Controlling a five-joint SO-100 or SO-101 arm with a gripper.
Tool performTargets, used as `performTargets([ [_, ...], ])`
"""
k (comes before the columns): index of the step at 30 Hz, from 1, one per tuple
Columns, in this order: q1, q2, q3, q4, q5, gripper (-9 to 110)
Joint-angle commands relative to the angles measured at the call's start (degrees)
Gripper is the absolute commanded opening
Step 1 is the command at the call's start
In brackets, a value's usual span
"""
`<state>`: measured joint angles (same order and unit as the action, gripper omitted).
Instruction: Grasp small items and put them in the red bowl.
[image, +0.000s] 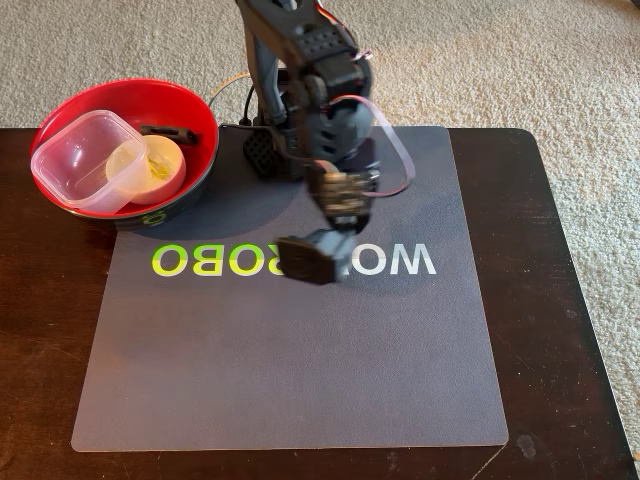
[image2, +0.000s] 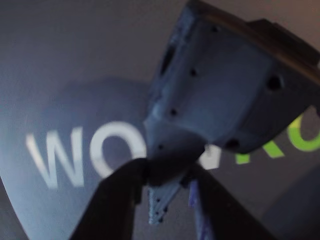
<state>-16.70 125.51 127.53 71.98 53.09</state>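
Note:
The red bowl stands at the mat's far left corner in the fixed view. In it lie a clear square tub, a shallow white dish with something yellow-green in it, and a black clamp part. My gripper hangs blurred over the mat's middle, above the lettering. It looks shut and empty. The wrist view shows my gripper from close up. There its grey-blue housing fills the upper right of the frame, and dark blurred shapes flank a grey fingertip.
A grey mat with white and green lettering covers most of the dark wooden table. The arm's base stands at the mat's far edge, just right of the bowl. Beige carpet lies beyond the table.

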Motion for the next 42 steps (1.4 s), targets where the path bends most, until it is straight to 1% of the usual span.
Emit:
performTargets([
  [1, 13.0, -8.8, -17.5, 8.1, -8.5, 0],
  [4, 24.2, -16.6, -35.4, 18.5, -15.6, 0],
  [7, 32.8, -20.1, -48.4, 26.0, -18.3, 0],
  [13, 41.0, -10.9, -49.7, 25.9, -18.4, 0],
  [18, 54.7, -10.8, -49.7, 24.7, -21.4, 0],
  [20, 59.6, -9.8, -47.3, 25.0, -22.1, 0],
  [22, 62.8, -5.2, -40.5, 25.0, -20.9, 0],
  [26, 64.9, 13.5, -24.5, 23.7, -16.3, 0],
  [29, 66.9, 25.8, -16.2, 23.2, -12.0, 0],
  [36, 74.6, 39.0, -1.0, 18.0, -3.6, 0],
  [39, 79.5, 41.5, 4.8, 15.6, -0.3, 0],
  [42, 82.9, 42.1, 7.4, 14.6, 1.0, 0],
])
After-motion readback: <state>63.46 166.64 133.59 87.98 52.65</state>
